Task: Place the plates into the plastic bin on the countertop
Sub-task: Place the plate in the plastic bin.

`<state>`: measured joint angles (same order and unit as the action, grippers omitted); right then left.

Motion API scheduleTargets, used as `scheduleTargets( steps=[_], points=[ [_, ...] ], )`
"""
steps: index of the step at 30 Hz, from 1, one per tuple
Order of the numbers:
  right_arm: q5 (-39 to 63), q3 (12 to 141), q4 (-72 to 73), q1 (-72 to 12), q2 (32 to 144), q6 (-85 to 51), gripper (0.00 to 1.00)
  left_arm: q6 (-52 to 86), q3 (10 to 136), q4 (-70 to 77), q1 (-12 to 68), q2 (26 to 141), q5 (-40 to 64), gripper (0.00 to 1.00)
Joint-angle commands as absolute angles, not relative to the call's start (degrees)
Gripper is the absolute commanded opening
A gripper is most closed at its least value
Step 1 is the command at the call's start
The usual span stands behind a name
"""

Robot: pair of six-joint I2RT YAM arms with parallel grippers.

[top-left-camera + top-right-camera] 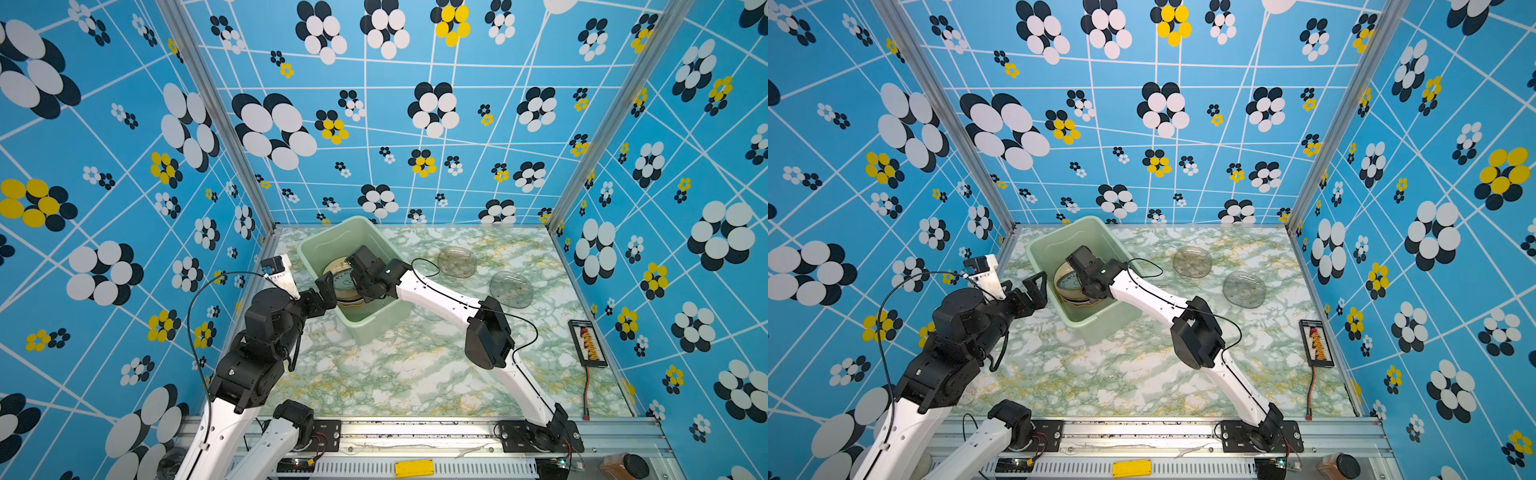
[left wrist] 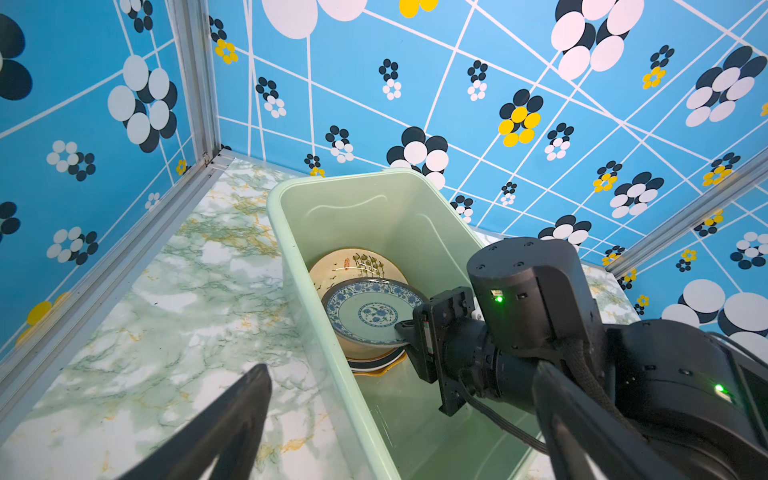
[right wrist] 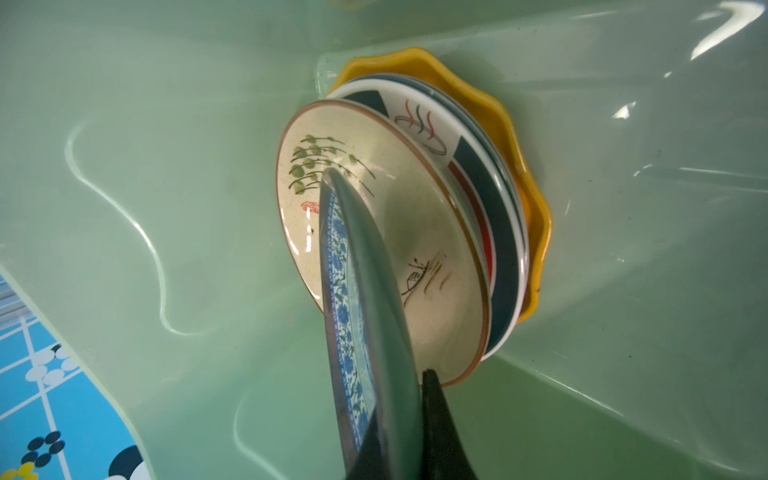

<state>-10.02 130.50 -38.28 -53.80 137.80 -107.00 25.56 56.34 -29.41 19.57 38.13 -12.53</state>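
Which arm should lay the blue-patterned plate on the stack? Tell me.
Right. The right gripper grips the blue-patterned plate inside the plastic bin, over the stack; the left gripper hangs open, empty, at its rim.

One bin (image 1: 376, 328); two clear glass plates (image 1: 457, 261); one blue-patterned plate (image 2: 370, 311); maybe four stacked plates (image 3: 415, 187).

No text, brand or number can be read. A small red mark is painted on the cream plate (image 3: 419, 216) (too blurred to be made out), and pale print on the black connector board (image 1: 589, 343) is illegible.
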Motion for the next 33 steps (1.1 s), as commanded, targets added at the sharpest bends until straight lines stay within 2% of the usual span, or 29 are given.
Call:
scheduleTargets(
  steps=[1, 10, 20, 28, 33],
  points=[
    [-11.2, 130.8, -36.8, -54.0, 139.0, -110.4, 0.09, 24.5, 57.0, -30.2, 19.1, 37.8, -13.9, 0.99],
    [-11.0, 133.0, -35.1, -54.1, 142.3, -112.0, 0.12, 23.8, 56.8, -30.6, 17.9, 37.9, -13.4, 0.99],
    [-10.9, 132.4, -32.5, -54.1, 144.1, -114.0, 0.27, 23.8, 56.7, -30.5, 14.9, 38.2, -10.8, 0.99],
    [-11.1, 129.5, -26.9, -54.0, 144.6, -116.2, 0.33, 24.1, 56.6, -31.0, 12.3, 38.7, -8.2, 0.99],
    [-11.0, 129.4, -26.2, -53.9, 144.9, -117.5, 0.46, 25.2, 56.2, -31.3, 10.7, 38.7, -6.5, 0.99]
  ],
)
